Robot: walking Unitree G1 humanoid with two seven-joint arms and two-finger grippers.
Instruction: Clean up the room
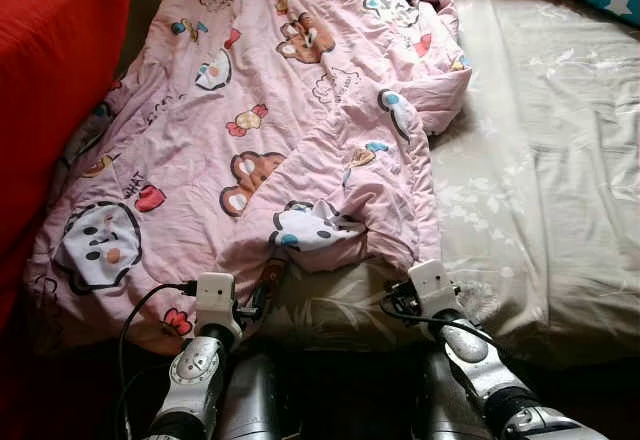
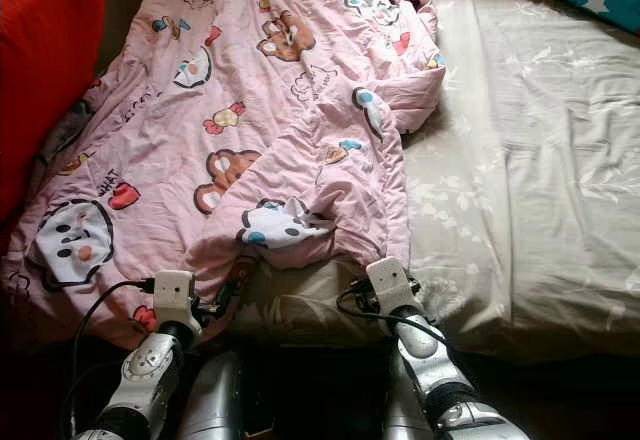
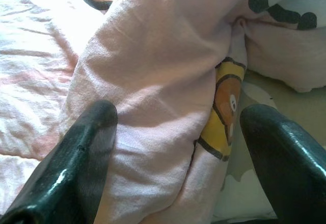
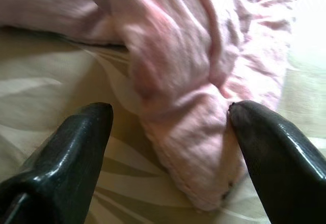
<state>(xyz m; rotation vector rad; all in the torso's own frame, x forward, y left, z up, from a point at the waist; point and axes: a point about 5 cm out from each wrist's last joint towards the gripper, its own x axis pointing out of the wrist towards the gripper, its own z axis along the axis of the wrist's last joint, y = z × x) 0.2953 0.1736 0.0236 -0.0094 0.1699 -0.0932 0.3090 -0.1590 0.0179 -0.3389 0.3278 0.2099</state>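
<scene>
Looking at a pink cartoon-print quilt point(image 1: 270, 110) rumpled across the left half of the bed, its near hem bunched at the mattress edge; the beige sheet point(image 1: 560, 160) lies bare on the right, and a red pillow point(image 1: 50, 70) sits against the quilt's left side. Both arms are up at that near edge; the left gripper point(image 3: 173, 147) has its jaws spread wide around a fold of quilt, not yet pinching it; the right gripper point(image 4: 170, 132) is likewise released, straddling the quilt's corner on the sheet. My read on handling: soft, floppy, probably light but bulky; it'll sag and drag rather than lift flat. I'd grab thick bunched folds at the hem, both corners together; a thin single layer would likely slip out.
</scene>
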